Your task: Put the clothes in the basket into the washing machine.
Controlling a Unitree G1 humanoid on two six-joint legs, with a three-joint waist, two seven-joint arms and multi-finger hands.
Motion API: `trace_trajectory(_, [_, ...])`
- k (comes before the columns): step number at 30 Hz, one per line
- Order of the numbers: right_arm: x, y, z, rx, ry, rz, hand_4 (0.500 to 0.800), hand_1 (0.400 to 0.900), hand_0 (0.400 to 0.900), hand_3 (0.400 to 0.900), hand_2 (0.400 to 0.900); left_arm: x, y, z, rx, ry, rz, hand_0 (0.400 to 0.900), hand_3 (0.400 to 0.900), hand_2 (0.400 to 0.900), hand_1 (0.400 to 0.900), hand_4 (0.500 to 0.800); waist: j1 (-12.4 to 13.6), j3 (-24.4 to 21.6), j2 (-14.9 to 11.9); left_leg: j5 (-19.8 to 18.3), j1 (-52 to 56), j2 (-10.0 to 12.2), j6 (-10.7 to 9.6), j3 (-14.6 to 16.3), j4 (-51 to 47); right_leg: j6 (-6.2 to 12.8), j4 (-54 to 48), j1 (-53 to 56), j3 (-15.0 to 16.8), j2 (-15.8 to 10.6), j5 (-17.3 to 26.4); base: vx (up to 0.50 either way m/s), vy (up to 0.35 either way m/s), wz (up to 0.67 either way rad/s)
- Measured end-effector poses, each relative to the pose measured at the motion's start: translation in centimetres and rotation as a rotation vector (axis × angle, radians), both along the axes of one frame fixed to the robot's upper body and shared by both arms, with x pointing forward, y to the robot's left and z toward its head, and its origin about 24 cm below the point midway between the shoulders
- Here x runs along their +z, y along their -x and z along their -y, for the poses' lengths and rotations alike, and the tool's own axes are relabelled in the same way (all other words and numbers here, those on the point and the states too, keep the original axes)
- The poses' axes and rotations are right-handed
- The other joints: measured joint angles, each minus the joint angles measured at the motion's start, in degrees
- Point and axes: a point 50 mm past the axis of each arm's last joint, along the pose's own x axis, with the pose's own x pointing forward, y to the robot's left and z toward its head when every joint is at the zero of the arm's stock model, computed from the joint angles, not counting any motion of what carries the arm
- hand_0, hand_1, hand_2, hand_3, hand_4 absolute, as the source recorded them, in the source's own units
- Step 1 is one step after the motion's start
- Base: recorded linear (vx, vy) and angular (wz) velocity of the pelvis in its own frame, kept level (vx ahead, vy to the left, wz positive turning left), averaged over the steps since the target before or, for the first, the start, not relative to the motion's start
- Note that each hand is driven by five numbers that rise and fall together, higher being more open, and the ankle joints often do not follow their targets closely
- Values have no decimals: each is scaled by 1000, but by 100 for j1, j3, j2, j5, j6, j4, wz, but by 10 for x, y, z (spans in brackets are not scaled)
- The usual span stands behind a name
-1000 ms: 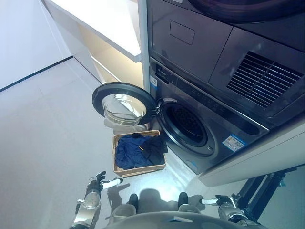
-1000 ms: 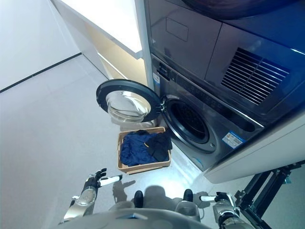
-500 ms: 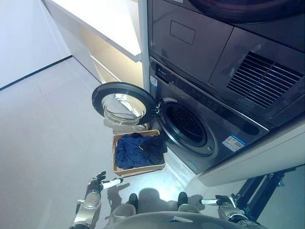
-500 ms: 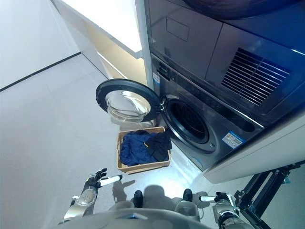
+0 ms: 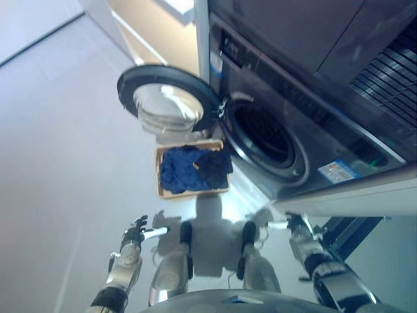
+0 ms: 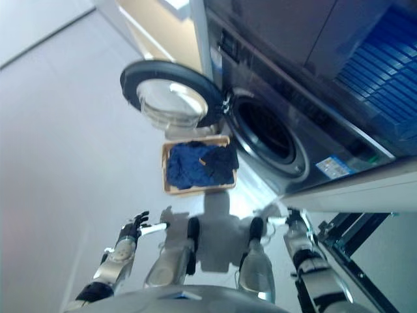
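A dark front-loading washing machine fills the upper right, its round drum opening uncovered. Its door is swung fully out to the left of the opening, glass facing the viewer. On the floor just below the door and beside the machine's front sits a tan rectangular basket, holding dark blue clothes heaped inside. Wide bare floor stretches left of the basket and toward the robot. A pale counter runs along the wall left of the machine.

The left hand hangs low, well short of the basket, fingers spread and relaxed, holding nothing. The right hand hovers near the machine's lower front edge, fingers loosely extended, empty.
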Motion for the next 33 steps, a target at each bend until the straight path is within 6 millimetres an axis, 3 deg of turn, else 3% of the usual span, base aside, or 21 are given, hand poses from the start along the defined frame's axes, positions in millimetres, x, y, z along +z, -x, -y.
trace_trajectory(4, [63, -72, -17, 87, 96, 237, 800, 900, 900, 900, 900, 9, -16, 10, -37, -18, 73, 900, 900, 900, 900, 800, 134, 566, 104, 30, -661, 44, -39, -18, 298, -79, 202, -602, 0, 33, 84, -122, 33, 2])
trace_trajectory(7, [127, -117, -23, 145, 217, 418, 800, 900, 900, 900, 900, 25, -32, 22, -84, -24, 172, 900, 900, 900, 900, 800, 303, 1039, 131, -7, -1132, 79, -55, -78, 621, -97, 492, -1051, 1, 49, 89, -119, 57, 6])
trace_trajectory(9, [173, -140, -25, 158, 290, 535, 800, 900, 900, 900, 900, 34, -43, 32, -119, -7, 227, 900, 900, 900, 900, 800, 363, 1271, 153, -12, -1479, 69, -53, -124, 801, -119, 810, -1434, 2, 12, 8, -103, 42, 13])
trace_trajectory(12, [216, -156, -27, 142, 335, 636, 800, 900, 900, 900, 900, 43, -54, 43, -146, 15, 279, 900, 900, 900, 900, 800, 493, 1336, 147, -9, -1911, 21, -42, -216, 996, -125, 1225, -1926, -24, -67, -147, -71, 34, 19])
trace_trajectory(16, [240, -165, -32, 148, 385, 677, 800, 900, 900, 900, 900, 57, -63, 52, -181, 26, 355, 900, 900, 900, 900, 800, 589, 1348, 153, 5, -2309, -79, -13, -332, 1142, -132, 1586, -2346, -86, -198, -307, -17, 23, 19])
trace_trajectory(20, [244, -165, -26, 126, 410, 655, 800, 900, 900, 900, 900, 72, -72, 59, -229, 39, 423, 900, 900, 900, 900, 800, 720, 1352, 173, 25, -2624, -173, 15, -442, 1279, -100, 1774, -2605, -172, -309, -385, 16, 26, 25])
trace_trajectory(26, [275, -163, 9, 56, 506, 680, 800, 900, 900, 900, 900, 101, -83, 74, -309, 75, 559, 900, 900, 900, 900, 800, 932, 1406, 372, 84, -3310, -363, 71, -606, 1496, -45, 2221, -3282, -242, -537, -519, -8, 23, 23])
trace_trajectory(31, [305, -156, 36, -19, 558, 729, 800, 900, 900, 900, 900, 110, -86, 82, -346, 86, 597, 900, 900, 900, 900, 800, 1082, 1430, 558, 160, -3845, -535, 106, -749, 1607, -65, 2695, -3860, -318, -784, -703, 20, 48, 17])
trace_trajectory(33, [313, -156, 38, -29, 561, 747, 800, 900, 900, 900, 900, 110, -86, 84, -356, 88, 595, 900, 900, 900, 900, 800, 1135, 1435, 578, 163, -3987, -615, 110, -772, 1678, -62, 2830, -4021, -324, -862, -756, 45, 58, 4])
